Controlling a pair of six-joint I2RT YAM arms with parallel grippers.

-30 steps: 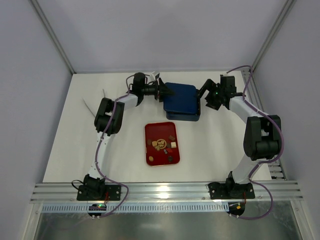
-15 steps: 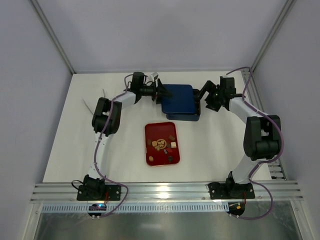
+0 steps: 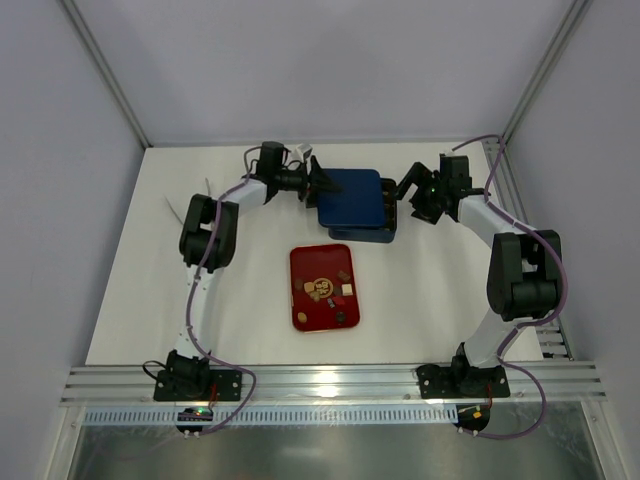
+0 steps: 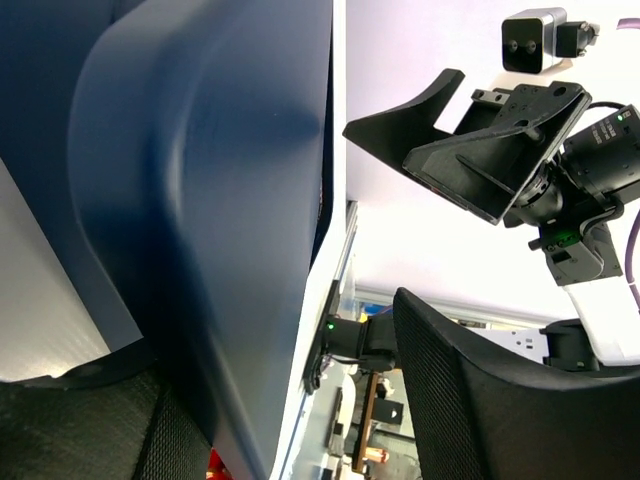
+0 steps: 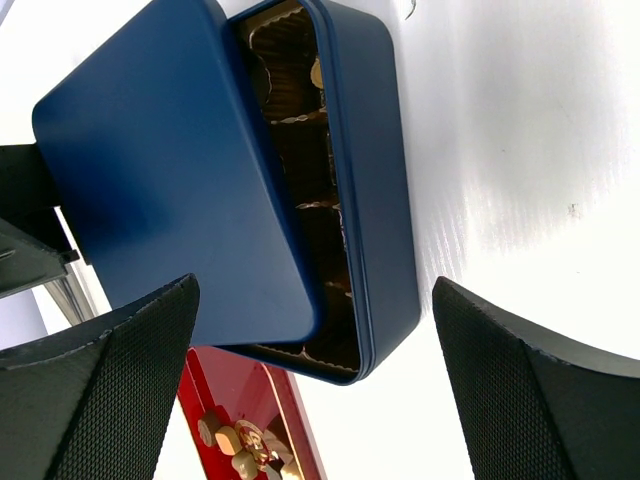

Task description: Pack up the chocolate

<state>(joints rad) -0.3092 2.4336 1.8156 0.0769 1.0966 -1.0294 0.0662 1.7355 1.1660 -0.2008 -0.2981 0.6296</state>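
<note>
1. Worktop [image 3: 140, 300]: a flat, matt white sheet, bare over most of its area. Plain pale lilac walls [image 3: 330, 70] close it in on three sides, with slim aluminium posts [image 3: 100, 70] at the corners.
2. A ribbed aluminium rail [image 3: 330, 385] runs along the near edge and carries both arm bases.
3. At mid-worktop lies a glossy red tray [image 3: 297, 300], rectangular with rounded corners and a shallow lip.
4. The chocolate [image 3: 330, 287] rests loose on that tray. It is a handful of small pieces in dark brown, tan and cream, some square and some round.
5. Beyond the tray stands a dark blue box [image 5: 385, 180] with smooth, satin walls and soft corners.
6. Its lid [image 5: 170, 170] is the same blue and sits offset toward the left arm, so it covers only part of the box. A strip of crinkled brown cells [image 5: 300, 150] shows along the uncovered side.
7. The left gripper [image 3: 318, 183] reaches in at the lid's left edge. Its black, mesh-textured jaws stand apart with the lid's rim between them — whether they pinch it I cannot tell.
8. The right gripper [image 3: 411, 196] hangs just beside the box's right wall, jaws spread wide and holding nothing.
</note>
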